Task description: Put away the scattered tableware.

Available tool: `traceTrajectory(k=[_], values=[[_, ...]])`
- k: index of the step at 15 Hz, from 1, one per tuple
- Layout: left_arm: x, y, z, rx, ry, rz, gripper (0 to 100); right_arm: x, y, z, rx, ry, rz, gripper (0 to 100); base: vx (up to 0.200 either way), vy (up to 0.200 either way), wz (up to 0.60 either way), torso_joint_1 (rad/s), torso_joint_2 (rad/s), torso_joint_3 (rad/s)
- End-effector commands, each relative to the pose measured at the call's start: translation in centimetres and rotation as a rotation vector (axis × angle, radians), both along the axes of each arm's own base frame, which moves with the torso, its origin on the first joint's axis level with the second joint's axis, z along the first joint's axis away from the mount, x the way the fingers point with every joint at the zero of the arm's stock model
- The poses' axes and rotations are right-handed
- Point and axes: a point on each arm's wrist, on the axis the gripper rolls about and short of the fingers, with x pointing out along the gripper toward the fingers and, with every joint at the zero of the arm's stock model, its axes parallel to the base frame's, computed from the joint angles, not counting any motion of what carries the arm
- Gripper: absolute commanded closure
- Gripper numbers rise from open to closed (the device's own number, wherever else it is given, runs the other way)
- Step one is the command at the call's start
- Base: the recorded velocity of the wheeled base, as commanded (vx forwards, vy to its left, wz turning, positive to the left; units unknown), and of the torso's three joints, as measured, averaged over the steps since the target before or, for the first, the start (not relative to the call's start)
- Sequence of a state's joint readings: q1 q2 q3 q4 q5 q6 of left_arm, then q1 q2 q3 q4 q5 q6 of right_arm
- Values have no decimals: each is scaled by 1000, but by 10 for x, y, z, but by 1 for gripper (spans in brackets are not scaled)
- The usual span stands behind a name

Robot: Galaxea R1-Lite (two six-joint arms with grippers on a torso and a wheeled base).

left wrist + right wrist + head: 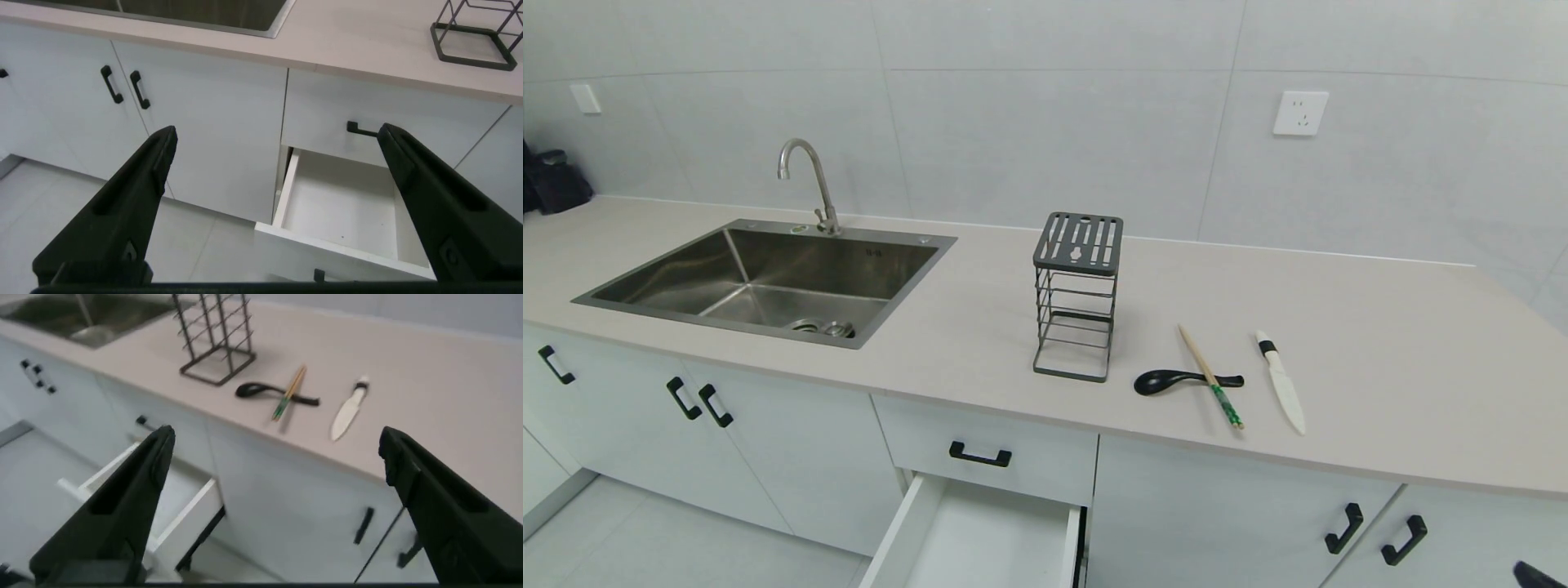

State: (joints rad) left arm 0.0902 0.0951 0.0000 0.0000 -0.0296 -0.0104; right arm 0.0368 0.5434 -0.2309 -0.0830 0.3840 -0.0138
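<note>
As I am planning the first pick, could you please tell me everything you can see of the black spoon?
The black spoon looks glossy, plastic or ceramic, with an oval bowl and a short handle. It lies flat on the countertop to the right of the wire rack, bowl toward the rack. The chopsticks lie across its handle.

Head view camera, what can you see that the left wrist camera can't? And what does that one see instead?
Head view's extras: the faucet, the black spoon with the chopsticks lying across its handle, the white knife beside them, and a wall socket.
Left wrist view's extra: the left gripper up close, fingers spread wide open, holding nothing.
Shared by both: the wire rack, the sink, and the open drawer, which looks empty.
</note>
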Motion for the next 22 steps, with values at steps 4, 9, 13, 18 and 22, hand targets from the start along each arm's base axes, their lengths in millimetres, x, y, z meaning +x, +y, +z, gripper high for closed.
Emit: traceTrajectory(k=[4, 9, 13, 18, 22], values=[[0, 0, 0, 4, 2, -1, 0, 80, 24, 8, -40, 292, 208, 0, 0, 0, 0, 0, 0, 0], [0, 0, 0, 6, 2, -1, 0, 120, 41, -17, -100, 421, 208, 0, 0, 0, 0, 0, 0, 0], [0, 0, 0, 6, 2, -1, 0, 151, 50, -28, -97, 390, 204, 0, 0, 0, 0, 0, 0, 0], [0, 0, 0, 6, 2, -1, 0, 167, 57, -19, -125, 320, 137, 0, 0, 0, 0, 0, 0, 0], [0, 0, 0, 6, 2, -1, 0, 163, 64, -15, -159, 288, 108, 0, 0, 0, 0, 0, 0, 0]])
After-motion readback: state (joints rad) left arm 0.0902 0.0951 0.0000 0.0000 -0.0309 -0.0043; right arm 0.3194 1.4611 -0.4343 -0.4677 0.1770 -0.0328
